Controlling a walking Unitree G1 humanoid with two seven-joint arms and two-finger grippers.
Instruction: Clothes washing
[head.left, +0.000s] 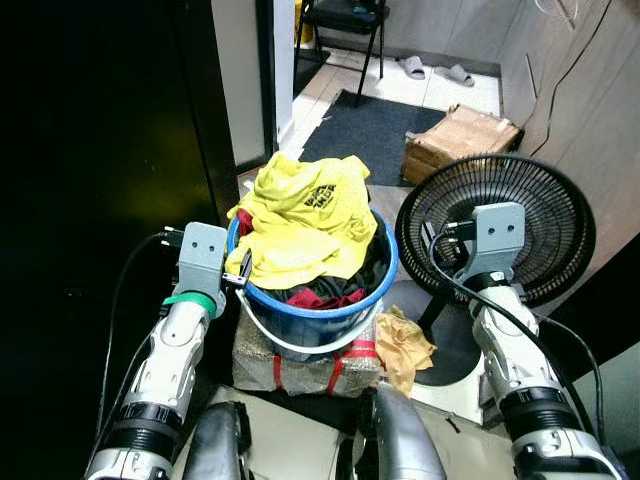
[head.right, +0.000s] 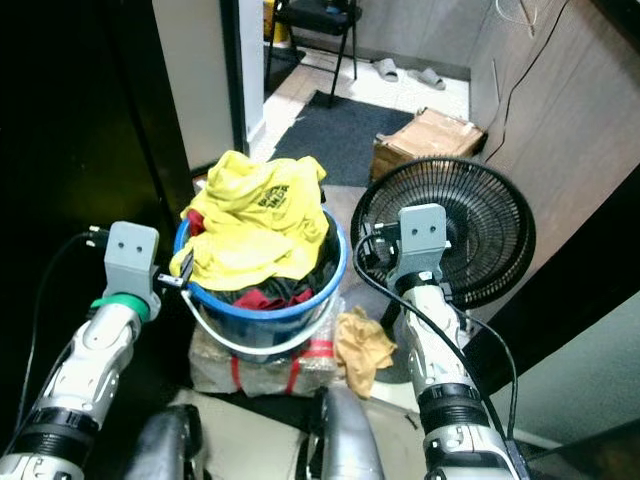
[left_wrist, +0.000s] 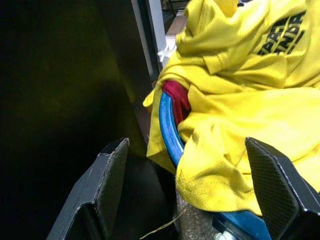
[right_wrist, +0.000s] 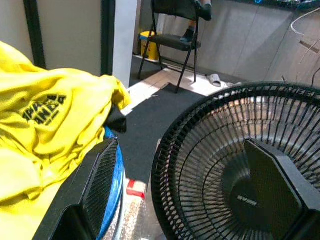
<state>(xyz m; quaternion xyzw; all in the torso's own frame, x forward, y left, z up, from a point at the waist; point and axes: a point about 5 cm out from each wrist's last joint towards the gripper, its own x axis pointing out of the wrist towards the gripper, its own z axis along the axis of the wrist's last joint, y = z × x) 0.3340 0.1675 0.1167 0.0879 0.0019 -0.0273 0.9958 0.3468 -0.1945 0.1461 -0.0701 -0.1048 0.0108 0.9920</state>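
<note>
Bucket (head.left: 320, 310): blue, heaped with yellow shirt (head.left: 300, 220), centre, atop wrapped block (head.left: 300, 365).
Left gripper (left_wrist: 192, 192): spread, straddling bucket's left rim.
Right gripper (right_wrist: 190, 192): spread, in front of fan (head.left: 520, 215).
Orange cloth (head.left: 403, 345): beside block, possibly touching.

Both silver arms raised forward, hands spread.

The left hand (left_wrist: 200, 195) sits at centre-left of the head view, fingers wide apart; the right hand (right_wrist: 195, 195) sits at centre-right, fingers equally parted, gripping nothing. Both forearms rise from the frame's lower corners.
</note>
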